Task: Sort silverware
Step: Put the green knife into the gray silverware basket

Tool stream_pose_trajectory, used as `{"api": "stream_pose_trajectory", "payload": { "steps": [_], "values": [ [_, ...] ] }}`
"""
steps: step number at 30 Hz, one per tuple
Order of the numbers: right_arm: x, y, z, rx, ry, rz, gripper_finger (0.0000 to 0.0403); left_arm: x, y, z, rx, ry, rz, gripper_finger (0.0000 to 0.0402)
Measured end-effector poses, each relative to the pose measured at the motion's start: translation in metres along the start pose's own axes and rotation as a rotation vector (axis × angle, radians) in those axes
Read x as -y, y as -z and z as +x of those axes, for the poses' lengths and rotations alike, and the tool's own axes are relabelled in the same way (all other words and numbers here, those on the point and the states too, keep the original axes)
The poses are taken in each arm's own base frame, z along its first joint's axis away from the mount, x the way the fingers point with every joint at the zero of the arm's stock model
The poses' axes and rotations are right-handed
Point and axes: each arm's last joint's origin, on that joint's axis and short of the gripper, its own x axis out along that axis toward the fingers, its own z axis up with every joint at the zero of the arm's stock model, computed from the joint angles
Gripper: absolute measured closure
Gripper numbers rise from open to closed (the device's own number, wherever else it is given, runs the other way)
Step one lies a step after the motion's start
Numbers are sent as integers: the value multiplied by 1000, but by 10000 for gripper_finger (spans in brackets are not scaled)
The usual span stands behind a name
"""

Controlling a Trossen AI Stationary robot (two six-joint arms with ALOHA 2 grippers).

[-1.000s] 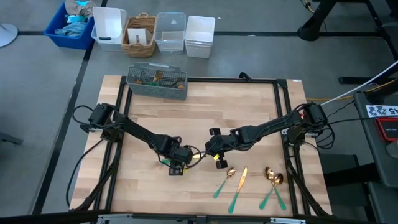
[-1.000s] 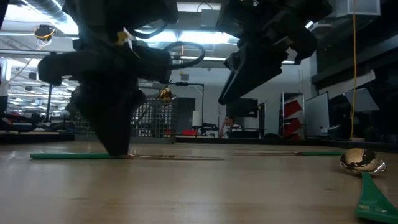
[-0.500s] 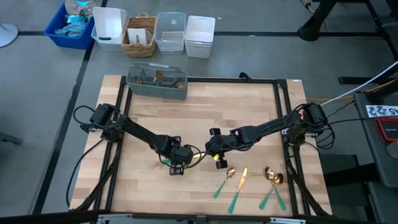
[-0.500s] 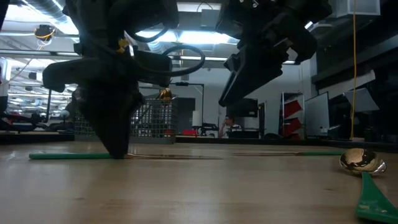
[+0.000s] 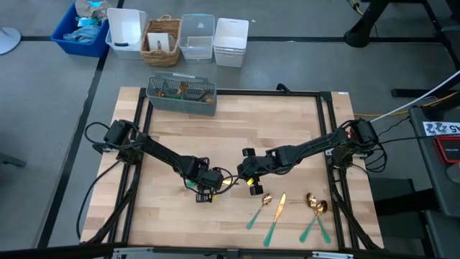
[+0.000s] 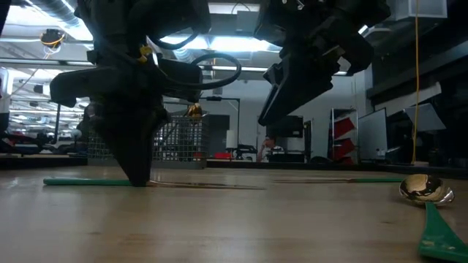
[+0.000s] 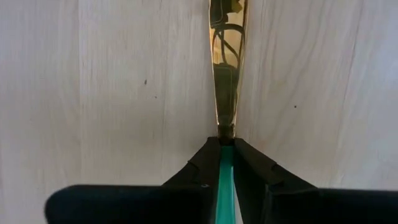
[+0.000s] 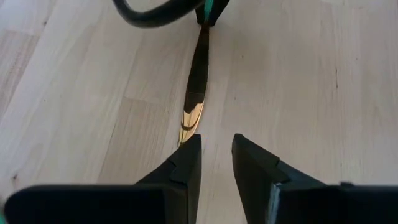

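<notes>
Knife [image 7: 226,93]: flat on the table [image 5: 287,122], mid-table toward the front edge; gold blade, teal handle.
Left tool [image 7: 226,163]: down on the table, fingers [image 7: 202,163] clamped on the knife's teal handle.
Right tool [image 8: 216,158]: raised near the blade's tip, fingers apart, holding nothing.
Other silverware [image 5: 287,210]: near the front edge, right of centre.
Caddy [image 5: 181,96]: back-left corner.

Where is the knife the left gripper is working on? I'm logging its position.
The knife lies flat on the table's middle, handle pinched by the left gripper, blade tip pointing to the right.
</notes>
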Motion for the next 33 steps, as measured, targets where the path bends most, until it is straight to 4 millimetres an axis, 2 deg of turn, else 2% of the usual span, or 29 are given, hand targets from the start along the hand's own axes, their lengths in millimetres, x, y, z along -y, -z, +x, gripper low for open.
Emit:
{"api": "stream_pose_trajectory", "payload": {
  "steps": [5,10,17,24,33],
  "values": [
    [0,0,0,0,-2,0,310,-3,-1,1,-25,68,-52,368],
    [-2,1,0,-5,-76,0,310,-9,-4,2,-49,138,-114,368],
    [-5,12,-1,-121,-160,2,310,-16,-10,4,-46,232,-144,367],
    [-5,21,-3,-219,-158,27,310,-24,-13,1,-28,244,-177,377],
    [-3,24,-12,-262,-132,20,310,-29,-18,-2,8,245,-195,381]
  ]
}}
